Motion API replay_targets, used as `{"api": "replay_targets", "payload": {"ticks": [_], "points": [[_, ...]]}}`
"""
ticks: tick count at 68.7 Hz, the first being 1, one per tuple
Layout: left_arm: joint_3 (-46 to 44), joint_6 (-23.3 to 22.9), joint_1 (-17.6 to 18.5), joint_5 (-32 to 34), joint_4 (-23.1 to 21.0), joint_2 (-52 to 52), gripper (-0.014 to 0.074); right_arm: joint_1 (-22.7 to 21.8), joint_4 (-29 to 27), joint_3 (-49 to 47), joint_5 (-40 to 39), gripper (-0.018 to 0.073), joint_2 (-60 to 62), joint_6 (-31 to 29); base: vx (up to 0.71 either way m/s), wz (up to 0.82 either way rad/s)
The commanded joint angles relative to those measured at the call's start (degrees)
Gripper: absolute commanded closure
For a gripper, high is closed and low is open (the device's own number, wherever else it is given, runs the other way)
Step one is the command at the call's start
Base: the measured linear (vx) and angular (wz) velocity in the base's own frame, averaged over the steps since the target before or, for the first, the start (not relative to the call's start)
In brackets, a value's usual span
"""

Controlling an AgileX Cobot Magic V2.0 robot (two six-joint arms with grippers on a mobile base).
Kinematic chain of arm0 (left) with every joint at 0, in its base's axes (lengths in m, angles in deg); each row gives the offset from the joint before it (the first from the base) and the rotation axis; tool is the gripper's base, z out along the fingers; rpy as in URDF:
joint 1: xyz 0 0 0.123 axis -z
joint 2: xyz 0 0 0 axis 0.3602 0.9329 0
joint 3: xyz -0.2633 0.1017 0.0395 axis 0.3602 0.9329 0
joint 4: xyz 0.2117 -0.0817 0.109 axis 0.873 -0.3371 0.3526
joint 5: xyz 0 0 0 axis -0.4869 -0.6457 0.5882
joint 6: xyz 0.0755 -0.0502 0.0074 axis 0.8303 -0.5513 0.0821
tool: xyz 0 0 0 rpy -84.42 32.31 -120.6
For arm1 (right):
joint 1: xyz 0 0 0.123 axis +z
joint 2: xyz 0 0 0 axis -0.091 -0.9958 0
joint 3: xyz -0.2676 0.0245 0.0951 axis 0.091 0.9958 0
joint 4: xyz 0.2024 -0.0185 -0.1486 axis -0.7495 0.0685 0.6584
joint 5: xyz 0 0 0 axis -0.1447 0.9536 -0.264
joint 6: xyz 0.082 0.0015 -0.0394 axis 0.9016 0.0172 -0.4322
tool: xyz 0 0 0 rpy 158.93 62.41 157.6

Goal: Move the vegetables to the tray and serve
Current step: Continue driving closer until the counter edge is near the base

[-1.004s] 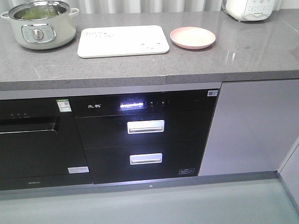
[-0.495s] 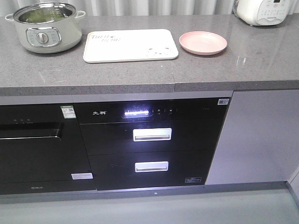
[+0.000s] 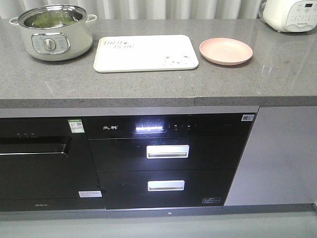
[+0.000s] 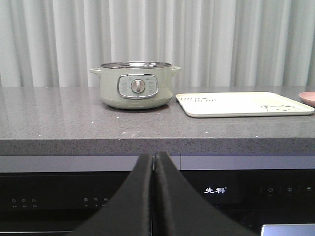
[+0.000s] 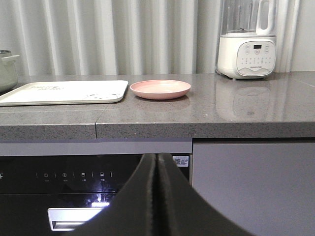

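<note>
The cream-white tray [image 3: 146, 53] with a bear drawing lies flat on the grey counter, also seen in the left wrist view [image 4: 243, 103] and the right wrist view [image 5: 64, 92]. Green vegetables [image 3: 49, 18] show dimly inside the pale green electric pot [image 3: 53, 32], which stands left of the tray; in the left wrist view the pot [image 4: 135, 91] hides its contents. My left gripper [image 4: 153, 156] is shut with nothing in it, above counter height, out in front of the counter. My right gripper [image 5: 157, 157] is also shut and empty, above counter height, out in front of the counter.
A round pink plate [image 3: 226, 51] sits right of the tray. A white blender base [image 5: 246, 56] stands at the counter's far right. Below the counter are a black oven [image 3: 39, 158] and a black drawer unit [image 3: 167, 158] with lit display. Curtains hang behind.
The whole scene has shifted right and down in the front view, and the counter appears closer. Nothing on the counter has moved.
</note>
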Motion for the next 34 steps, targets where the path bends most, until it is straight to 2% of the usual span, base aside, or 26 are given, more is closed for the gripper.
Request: {"api": "replay_targets", "payload": {"ticks": [1,34], "points": [[0.6,-0.1,0.4,4.4,-0.2,-0.9,0.0603,-0.1,0.2,0.4,-4.2,0.0564,0.0,0.0,0.06,0.03],[0.6,-0.1,0.4,4.4,-0.2,-0.9,0.0603,-0.1,0.2,0.4,-4.3,0.0564,0.0,0.0,0.05,0.01]]}}
